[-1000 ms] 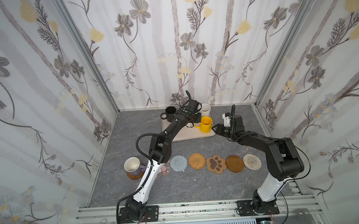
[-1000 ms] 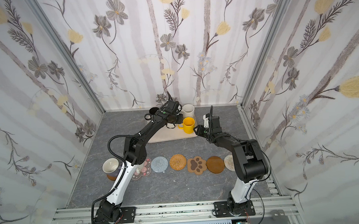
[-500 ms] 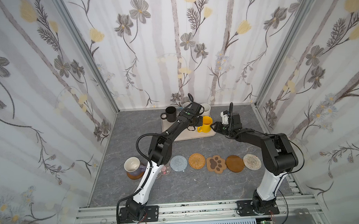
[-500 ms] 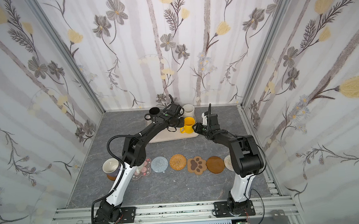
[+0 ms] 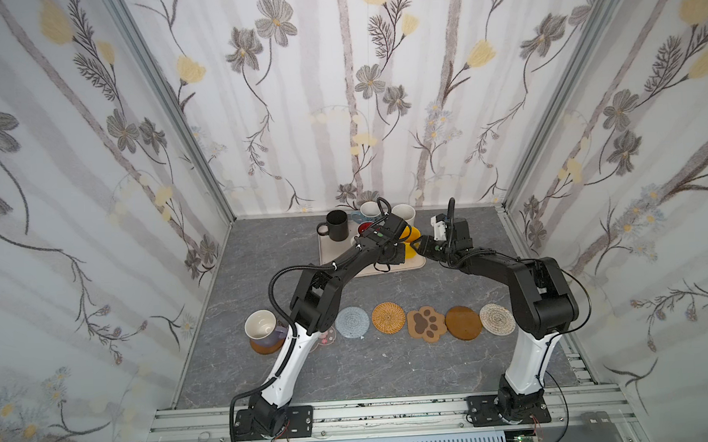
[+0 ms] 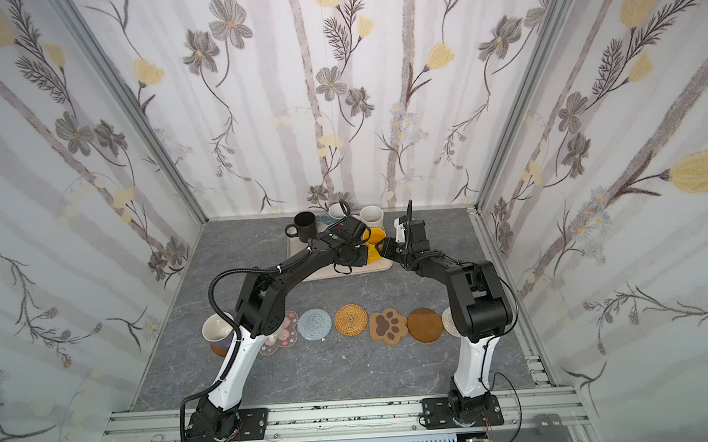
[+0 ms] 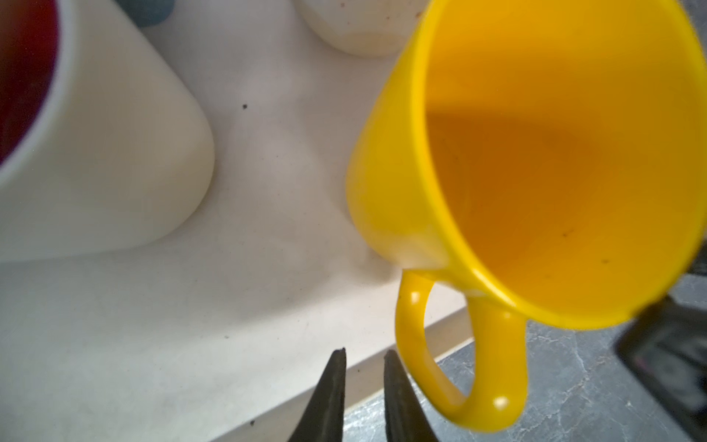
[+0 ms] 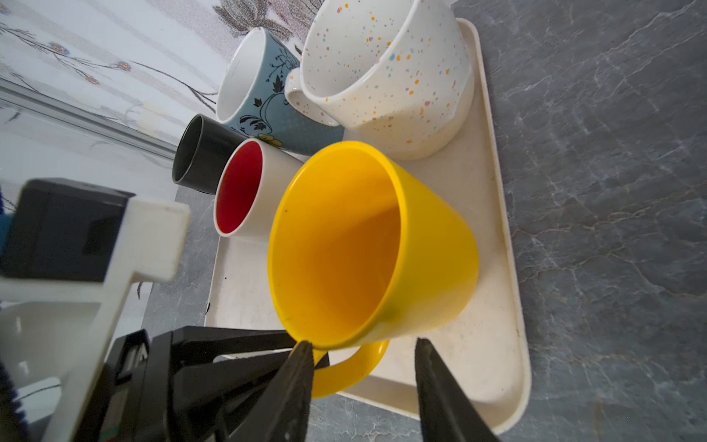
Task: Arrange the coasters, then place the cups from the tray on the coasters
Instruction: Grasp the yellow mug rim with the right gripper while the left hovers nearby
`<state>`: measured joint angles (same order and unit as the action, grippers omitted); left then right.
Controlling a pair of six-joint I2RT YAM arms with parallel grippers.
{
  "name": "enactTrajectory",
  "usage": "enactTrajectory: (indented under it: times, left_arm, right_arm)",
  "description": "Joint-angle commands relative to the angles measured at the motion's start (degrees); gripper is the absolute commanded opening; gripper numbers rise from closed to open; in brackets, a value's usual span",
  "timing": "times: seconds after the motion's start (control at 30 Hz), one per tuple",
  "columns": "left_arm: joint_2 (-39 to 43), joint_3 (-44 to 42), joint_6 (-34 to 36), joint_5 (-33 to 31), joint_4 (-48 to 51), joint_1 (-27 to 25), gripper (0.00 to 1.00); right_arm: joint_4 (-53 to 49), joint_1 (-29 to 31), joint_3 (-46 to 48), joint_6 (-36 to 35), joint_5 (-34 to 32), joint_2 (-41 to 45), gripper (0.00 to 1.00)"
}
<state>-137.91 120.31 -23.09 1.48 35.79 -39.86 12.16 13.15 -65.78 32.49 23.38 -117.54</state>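
The glossy yellow tapered mug (image 8: 375, 245) is seen standing near a corner of the flat cream rectangular tray (image 8: 493, 344), beside the white mug with a red inside (image 8: 245, 191). The right gripper (image 8: 363, 342) is spread apart, its jaws by the yellow mug's body, on the side away from the handle (image 8: 355, 367). The left gripper (image 7: 364, 352) is slightly open with nothing between its fingers, just beside that handle.

Grey marbled tabletop (image 5: 373, 375); floral-papered walls (image 5: 337, 85) (three sides, metal corner posts); alu rail (image 5: 395, 411) along front.
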Motion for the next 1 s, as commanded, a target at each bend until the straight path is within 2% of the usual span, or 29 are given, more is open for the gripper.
enactTrajectory:
  times: [0.0,0.1,0.37,0.5,0.73,0.83,0.97]
  left_arm:
    - [2.67,-2.71,-1.97,-1.49,-2.15,-0.04,0.21]
    - [5.26,-5.80,-2.25,-1.52,-3.67,-0.05,0.21]
    - [15.42,-15.82,-1.85,-2.58,-6.71,-0.05,0.21]
    - [22.28,-22.94,-2.38,-3.00,-9.40,-0.17,0.26]
    - [31.50,-31.03,-4.84,-2.63,-11.84,-1.46,0.51]
    - [36.66,-35.82,-4.33,-2.26,-13.29,-1.55,0.71]
    - [43.56,-39.14,-3.19,-1.68,-13.91,-1.45,0.88]
  right_arm:
    - [-1.79,0.46,-0.49,-0.89,-2.47,0.48,0.46]
    - [-3.25,0.96,0.00,-0.99,-4.79,1.88,0.50]
    - [-6.95,4.17,0.97,-1.13,-10.38,6.28,0.69]
    - [-8.20,6.02,1.00,-0.46,-12.60,6.87,0.73]
    - [-8.41,8.23,0.67,2.48,-15.53,6.45,0.74]
    - [-8.71,8.69,0.09,3.31,-16.74,5.14,0.73]
    - [-8.41,8.99,-0.22,4.23,-17.17,3.29,0.69]
